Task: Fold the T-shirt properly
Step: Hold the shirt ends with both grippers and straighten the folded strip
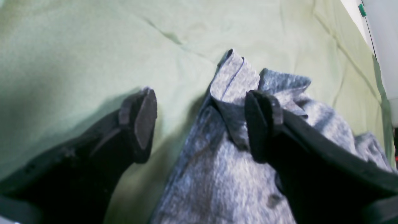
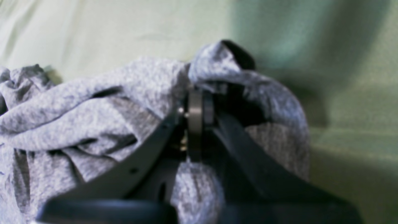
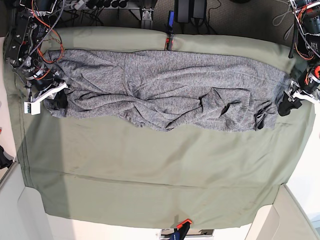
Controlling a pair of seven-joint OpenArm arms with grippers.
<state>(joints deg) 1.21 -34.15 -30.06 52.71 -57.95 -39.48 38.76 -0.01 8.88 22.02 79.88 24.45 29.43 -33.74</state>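
Note:
The heather-grey T-shirt (image 3: 165,90) lies stretched sideways across the far half of the table, wrinkled and bunched in the middle. My right gripper (image 3: 56,101) is at its left end. In the right wrist view the gripper (image 2: 196,109) is shut on a bunched fold of the T-shirt (image 2: 93,115), which drapes over the fingertips. My left gripper (image 3: 287,106) is at the shirt's right end. In the left wrist view the gripper (image 1: 202,124) is open, with the shirt's edge (image 1: 217,174) lying between the jaws against the right finger (image 1: 258,124).
An olive-green cloth (image 3: 150,175) covers the table. Cables and electronics run along the far edge, with a clamp (image 3: 170,37) at its middle. An orange clamp (image 3: 183,223) sits at the near edge. The table's white side edge (image 1: 382,37) shows in the left wrist view.

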